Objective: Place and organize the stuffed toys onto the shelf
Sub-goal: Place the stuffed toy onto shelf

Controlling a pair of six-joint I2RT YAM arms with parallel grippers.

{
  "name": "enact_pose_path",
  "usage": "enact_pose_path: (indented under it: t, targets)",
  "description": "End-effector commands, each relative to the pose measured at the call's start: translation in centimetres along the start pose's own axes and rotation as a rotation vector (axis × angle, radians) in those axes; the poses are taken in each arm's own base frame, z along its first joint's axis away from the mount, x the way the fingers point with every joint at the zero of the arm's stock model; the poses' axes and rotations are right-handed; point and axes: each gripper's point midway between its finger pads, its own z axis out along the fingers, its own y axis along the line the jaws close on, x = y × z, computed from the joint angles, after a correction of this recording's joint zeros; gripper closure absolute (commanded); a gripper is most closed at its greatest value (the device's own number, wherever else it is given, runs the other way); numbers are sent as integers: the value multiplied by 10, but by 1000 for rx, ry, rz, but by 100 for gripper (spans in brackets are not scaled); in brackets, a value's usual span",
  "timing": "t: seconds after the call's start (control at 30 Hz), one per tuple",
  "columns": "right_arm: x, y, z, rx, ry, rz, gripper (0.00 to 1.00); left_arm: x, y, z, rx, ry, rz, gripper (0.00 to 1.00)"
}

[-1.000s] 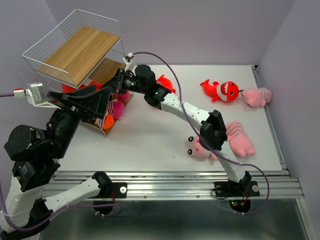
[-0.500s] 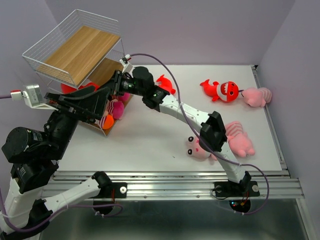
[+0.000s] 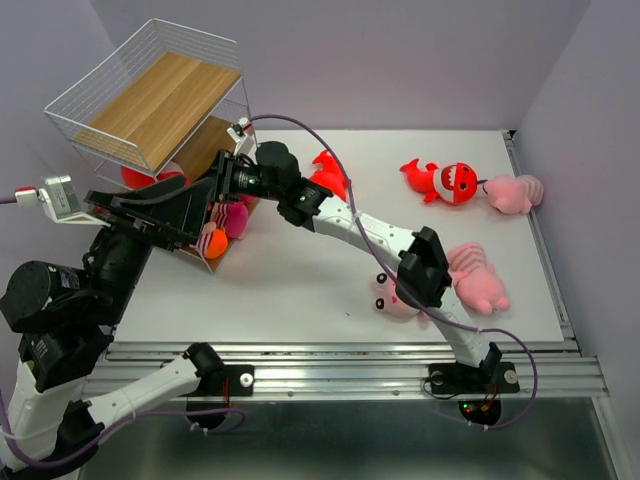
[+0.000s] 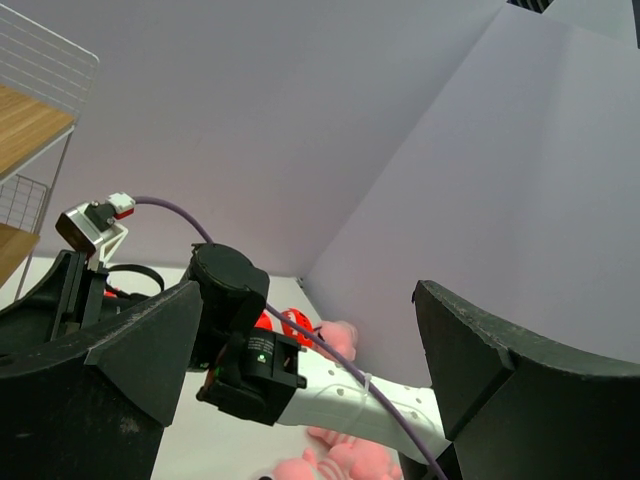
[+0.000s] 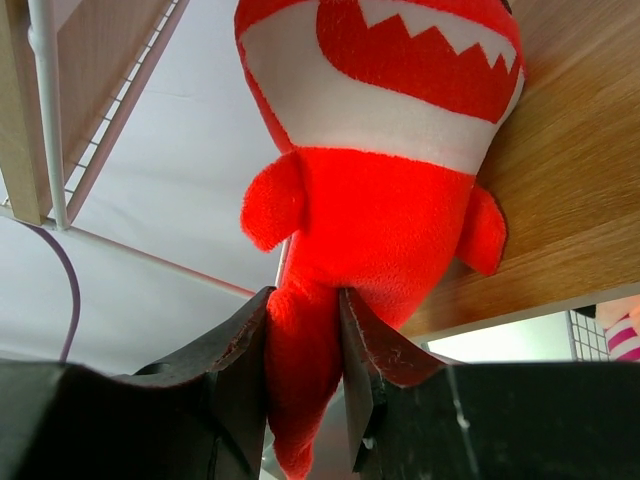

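Reaching across the desk (image 3: 300, 270) from its base at the near right, the right arm extends into the lower part of the shelf (image 3: 150, 100), a slanted rack of white wire mesh and light wooden boards at the far left corner. Seen from the right wrist, the right end effector (image 5: 305, 300) stands only partly open, its two dark fingers (image 5: 240, 350) touching either side of the tail of a red toothy fish toy (image 5: 370, 200). This toy lies with its white, saw-toothed mouth pointing away from the fingers and its body against a wooden shelf board (image 5: 560, 180). The left end effector (image 4: 307, 297) is raised beside the shelf front with its fingers spread fully apart and nothing between them; its camera looks past them at the right arm's wrist. On the lowest tier, pink and orange toys (image 3: 222, 228) rest behind the mesh. Out on the desk, a second red fish toy (image 3: 450, 182) lies at the far right, touching a pale pink plush (image 3: 512, 193). A pink striped plush (image 3: 478, 280) and a pink animal with black eyes (image 3: 392, 297) lie near the right arm's elbow, and a third red toy (image 3: 330, 170) shows just behind its forearm.
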Motion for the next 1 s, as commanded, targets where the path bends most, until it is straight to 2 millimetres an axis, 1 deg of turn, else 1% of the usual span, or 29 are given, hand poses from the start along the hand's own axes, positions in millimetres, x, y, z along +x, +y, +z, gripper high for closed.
enact_pose_path:
  t: [0.0, 0.1, 0.13, 0.17, 0.3, 0.67, 0.73, 0.83, 0.93, 0.97]
  targets:
    - [-22, 68, -12, -146, -51, -64, 64, -9, 0, -2, 2, -38, -18, 1]
    - [-21, 66, -12, -145, -48, -76, 70, -10, 0, -2, 2, -42, -17, 1]
    - [-20, 66, -12, -145, -45, -81, 74, -9, 0, -2, 2, -38, -18, 1]
    - [-20, 66, -12, -147, -43, -92, 81, -9, 0, -3, 2, -40, -17, 1]
    - [-17, 70, -14, -164, -30, -128, 87, -9, 0, -3, 1, -39, -18, 1]
    - [-5, 71, -18, -212, 20, -209, 90, -8, 1, -4, -2, -33, -21, 1]
    - [-5, 70, -18, -209, 21, -216, 89, -9, 1, -5, -2, -36, -20, 1]
    - [-10, 63, -18, -197, 10, -222, 82, -8, 2, -5, -4, -35, -20, 1]
    - [-10, 62, -18, -195, 9, -229, 67, -8, 2, -5, -5, -34, -18, 1]
    - [-10, 62, -17, -195, 7, -230, 60, -8, 3, -5, -6, -35, -16, 1]
